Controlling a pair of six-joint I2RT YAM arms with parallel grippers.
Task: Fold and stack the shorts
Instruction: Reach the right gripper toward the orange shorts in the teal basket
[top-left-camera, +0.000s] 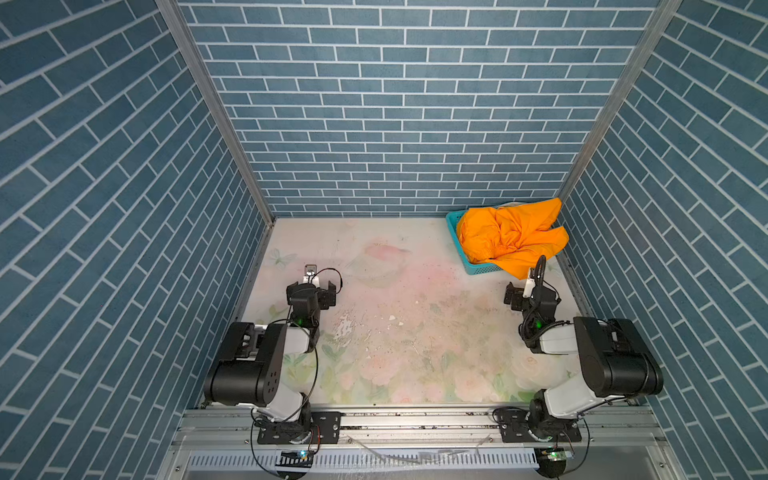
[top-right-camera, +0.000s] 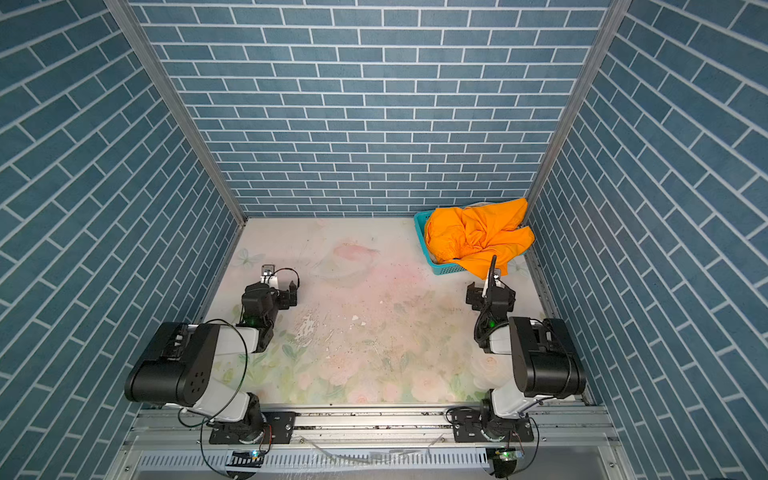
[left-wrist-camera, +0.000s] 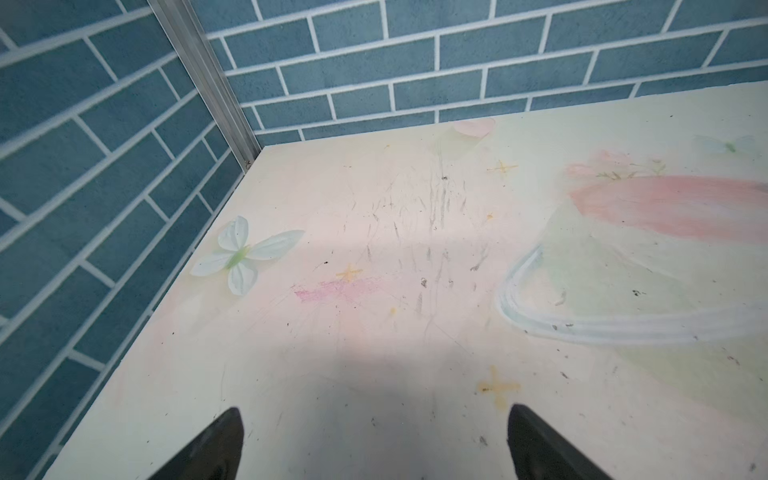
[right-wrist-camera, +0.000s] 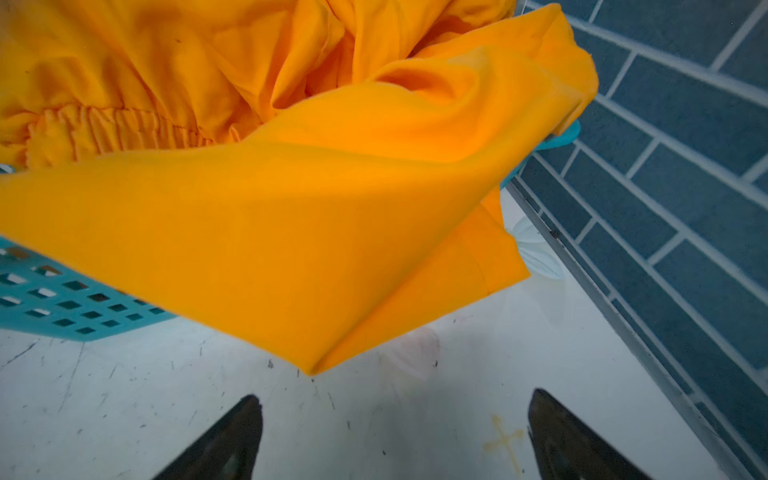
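Shorts, orange: bright orange cloth shorts (top-left-camera: 511, 237) with a gathered elastic waistband, heaped crumpled in the teal perforated plastic basket (top-left-camera: 482, 269) at the far right corner. They are unfolded. One leg spills over the near rim and hangs toward the table.

Shorts, second pair: a pale scrap of cloth (top-left-camera: 513, 203) peeks out behind the orange heap. It may be the other pair, but too little shows to be sure.

Right gripper: right gripper (right-wrist-camera: 395, 397) has its jaws spread wide and holds nothing. It sits low over the table, just short of the hanging leg's tip and aimed at it. The draped leg looks like the easiest purchase for pulling the shorts clear.

Left gripper: left gripper (left-wrist-camera: 374, 415) is likewise spread and empty. It is parked over bare table on the left, well apart from the basket, probably waiting for cloth to be brought within reach.

Work surface: floral-printed tabletop (top-left-camera: 395, 332), scuffed, with room in the middle for spreading and folding.

Task stage: the very start, with nothing lifted, folded or stacked.

Risk: tugging the leg could drag the light basket along.
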